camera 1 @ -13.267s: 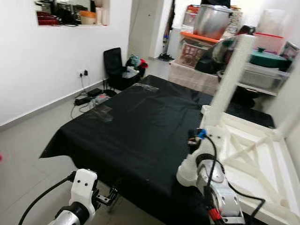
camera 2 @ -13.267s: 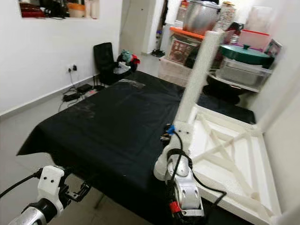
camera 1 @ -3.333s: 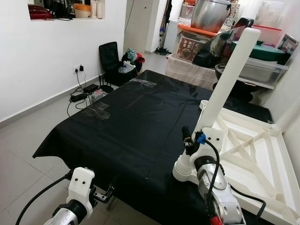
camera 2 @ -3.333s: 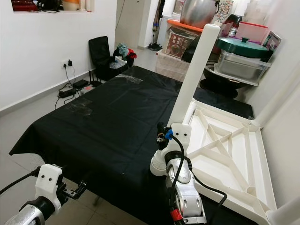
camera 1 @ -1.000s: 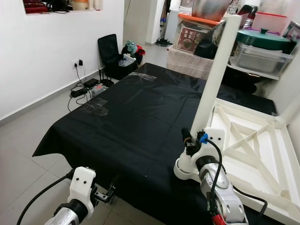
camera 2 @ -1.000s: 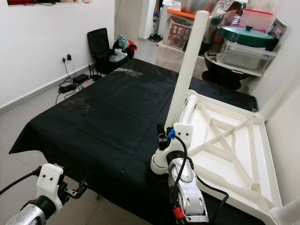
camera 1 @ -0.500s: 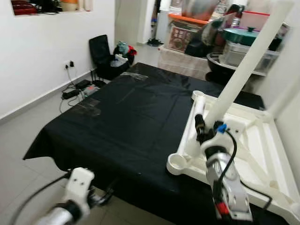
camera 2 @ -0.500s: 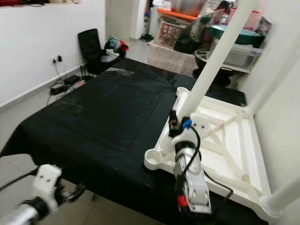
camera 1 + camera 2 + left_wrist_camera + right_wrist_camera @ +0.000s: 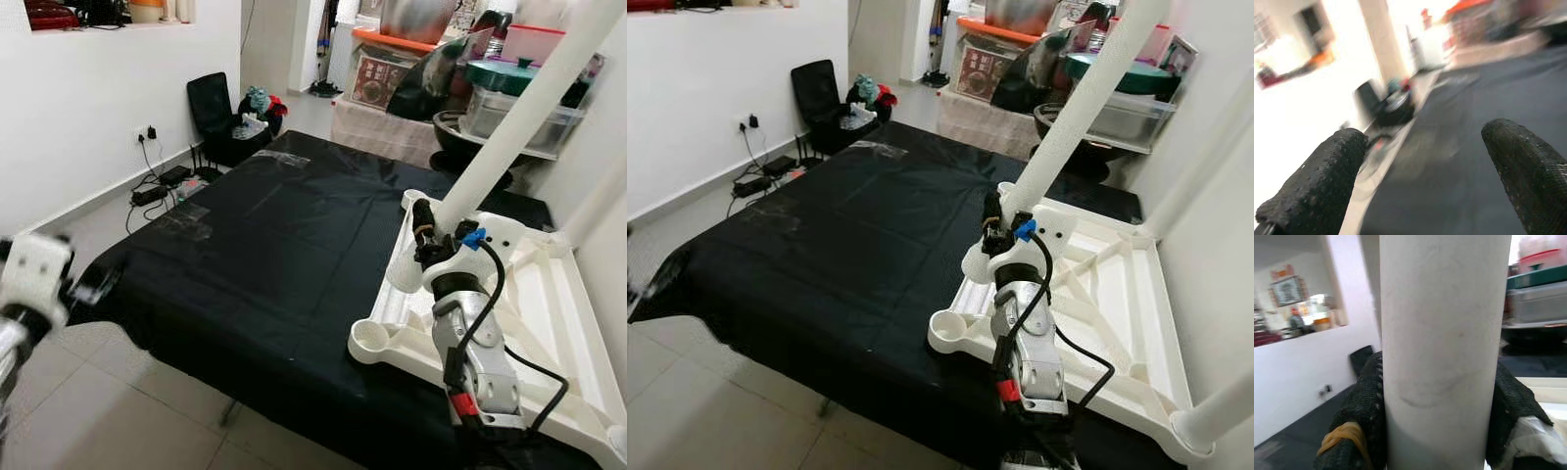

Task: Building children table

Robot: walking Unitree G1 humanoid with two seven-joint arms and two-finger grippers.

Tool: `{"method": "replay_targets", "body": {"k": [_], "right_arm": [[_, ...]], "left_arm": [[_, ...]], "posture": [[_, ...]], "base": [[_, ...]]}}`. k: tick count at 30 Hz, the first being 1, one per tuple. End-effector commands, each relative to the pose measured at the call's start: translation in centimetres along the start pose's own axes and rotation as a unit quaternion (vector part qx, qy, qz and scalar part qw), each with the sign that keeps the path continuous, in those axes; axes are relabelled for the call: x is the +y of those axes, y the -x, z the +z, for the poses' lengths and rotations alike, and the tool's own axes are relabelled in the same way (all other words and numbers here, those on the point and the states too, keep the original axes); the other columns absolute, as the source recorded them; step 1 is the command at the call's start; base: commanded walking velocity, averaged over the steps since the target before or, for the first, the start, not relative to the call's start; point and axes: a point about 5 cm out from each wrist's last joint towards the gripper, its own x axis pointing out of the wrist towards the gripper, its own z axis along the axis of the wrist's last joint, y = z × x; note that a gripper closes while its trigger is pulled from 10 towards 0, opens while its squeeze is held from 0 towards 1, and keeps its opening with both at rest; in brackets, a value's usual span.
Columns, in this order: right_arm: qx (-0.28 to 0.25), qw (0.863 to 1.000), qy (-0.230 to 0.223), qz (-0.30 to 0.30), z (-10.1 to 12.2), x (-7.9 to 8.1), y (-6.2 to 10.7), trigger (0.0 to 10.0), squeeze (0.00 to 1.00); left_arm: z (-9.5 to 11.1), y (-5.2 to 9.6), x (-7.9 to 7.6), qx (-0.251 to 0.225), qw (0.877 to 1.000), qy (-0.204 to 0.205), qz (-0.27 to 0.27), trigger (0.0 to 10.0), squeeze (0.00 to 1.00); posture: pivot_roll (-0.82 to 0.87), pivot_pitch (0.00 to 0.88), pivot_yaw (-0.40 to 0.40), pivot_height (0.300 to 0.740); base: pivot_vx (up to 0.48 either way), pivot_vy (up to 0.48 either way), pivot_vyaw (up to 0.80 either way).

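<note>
White table leg (image 9: 519, 122) tilted above upturned white tabletop (image 9: 549, 323) at right of black cloth (image 9: 284, 235), clamped between right gripper (image 9: 1442, 426) fingers (image 9: 1359, 421). Left gripper (image 9: 1425, 171) at near left, blurred, fingers parted, holding nothing.

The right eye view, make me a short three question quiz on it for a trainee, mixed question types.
1. True or false: the right gripper is shut on the white table leg.
2. What does the upturned white tabletop lie on?
A. bare floor
B. black cloth
C. a chair
3. Fill in: the empty corner socket nearest the camera is ___ in shape.

Key: 1 true; 2 B; 3 round.
</note>
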Motion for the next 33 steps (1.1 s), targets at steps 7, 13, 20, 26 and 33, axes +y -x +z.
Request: {"method": "replay_targets", "body": {"k": [7,13,20,26,33], "right_arm": [[-0.029,0.989,-0.015,0.144,1.1,4.0,0.3,0.0,0.0],[-0.043,0.971,-0.028,0.233,2.1,7.3,0.3,0.0,0.0],[-0.061,0.949,-0.048,0.306,3.2,10.6,0.6,0.0,0.0],[-0.027,0.925,-0.052,0.376,1.4,13.3,2.2,0.0,0.0],[-0.015,0.916,-0.058,0.398,0.7,14.3,2.8,0.0,0.0]], "left_arm": [[1.1,-2.6,-7.3,-0.041,0.981,0.07,-0.178,10.0,0.0],[-0.2,-3.0,-11.3,-0.019,0.953,0.092,-0.288,10.0,0.0],[-0.5,-3.4,-11.7,-0.011,0.944,0.102,-0.314,10.0,0.0],[0.3,-3.7,-12.1,-0.024,0.935,0.1,-0.34,10.0,0.0],[0.1,-4.1,-13.0,-0.025,0.926,0.102,-0.361,10.0,0.0]], "posture": [[0.11,0.0,-0.106,0.74],[0.09,0.0,-0.084,0.74],[0.09,0.0,-0.077,0.74],[0.1,0.0,-0.08,0.74],[0.09,0.0,-0.076,0.74]], "base": [[0.0,0.0,0.0],[0.0,0.0,0.0],[0.0,0.0,0.0],[0.0,0.0,0.0],[0.0,0.0,0.0]]}}
